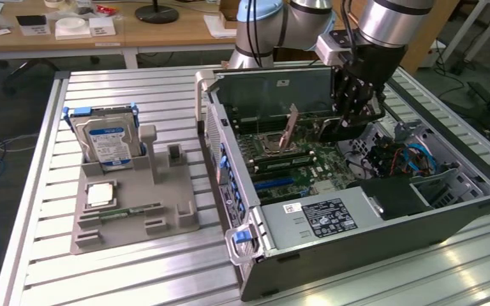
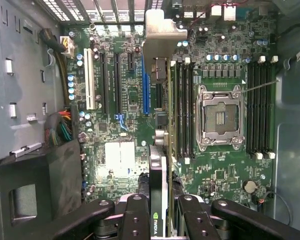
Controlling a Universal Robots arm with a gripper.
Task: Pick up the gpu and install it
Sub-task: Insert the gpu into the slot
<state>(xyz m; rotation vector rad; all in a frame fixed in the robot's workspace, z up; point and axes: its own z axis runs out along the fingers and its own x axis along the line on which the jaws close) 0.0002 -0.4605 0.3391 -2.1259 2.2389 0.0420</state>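
Note:
My gripper [image 1: 349, 121] reaches down into the open computer case [image 1: 330, 248] and is shut on the gpu [image 2: 159, 195], a thin black card seen edge-on between the two black fingers [image 2: 135, 212]. The card's pale metal bracket [image 2: 162, 35] points toward the case's rear slot openings. The gpu hangs above the green motherboard [image 2: 120, 155], just beside the long blue slot [image 2: 145, 85] and apart from it. In the exterior view the card shows as a dark slab [image 1: 337, 132] under the fingers.
The CPU socket [image 2: 219, 117] and memory slots [image 2: 182, 110] lie beside the card's line. Cable bundles [image 1: 398, 156] and the power supply [image 1: 326, 217] sit inside the case. On the exterior view's left, a grey fixture [image 1: 130, 204] holds a hard drive [image 1: 109, 143].

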